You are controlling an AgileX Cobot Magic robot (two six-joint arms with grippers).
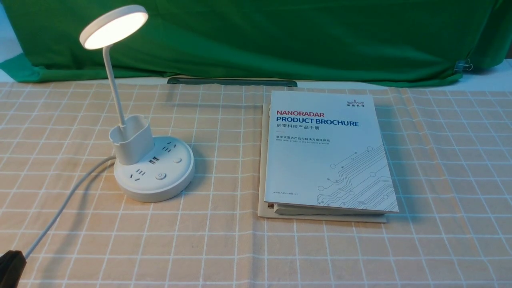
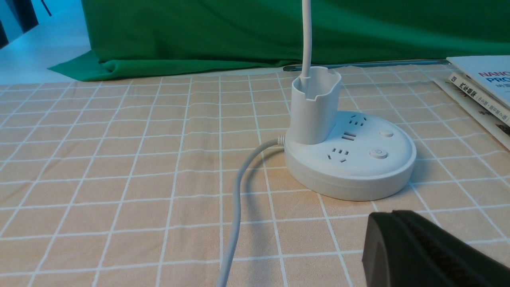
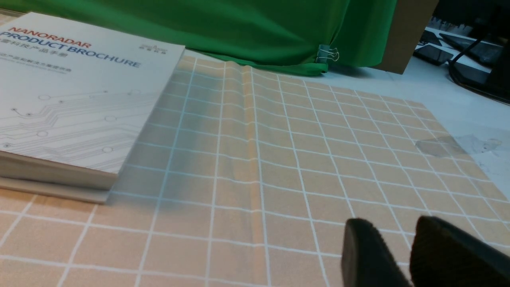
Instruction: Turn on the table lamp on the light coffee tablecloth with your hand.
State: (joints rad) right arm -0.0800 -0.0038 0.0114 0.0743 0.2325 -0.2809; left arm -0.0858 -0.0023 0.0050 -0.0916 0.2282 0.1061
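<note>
**White lamp aglow: keep clear of the button**

White plastic table lamp (image 1: 154, 176) with round flat base, pen cup and thin neck, standing on the light coffee tablecloth with white grid lines (image 1: 224, 248), ahead of the black left tool (image 1: 10, 266) and off to its right, apart from it. Round disc head (image 1: 114, 27) shining warm and bright, so judged already switched on. Small round power button (image 2: 378, 153) on the near part of the base, untouched and uncovered.

Left tool low over the cloth, only a dark edge of it in view; fully shut, nothing seen in its hold. Black right tool (image 3: 392, 235) parted by a narrow gap, empty, low over bare cloth, with the white NANORADAR brochure (image 3: 75, 95) ahead of it and to its left.

Probably nothing left but to stay off. No second press: likely to put the light out again. Mind the white power cord (image 1: 60, 208) lying just beside the left tool; lift up and away from it, not across, lest the base be dragged. Right tool best kept where it is, away from the brochure.
</note>
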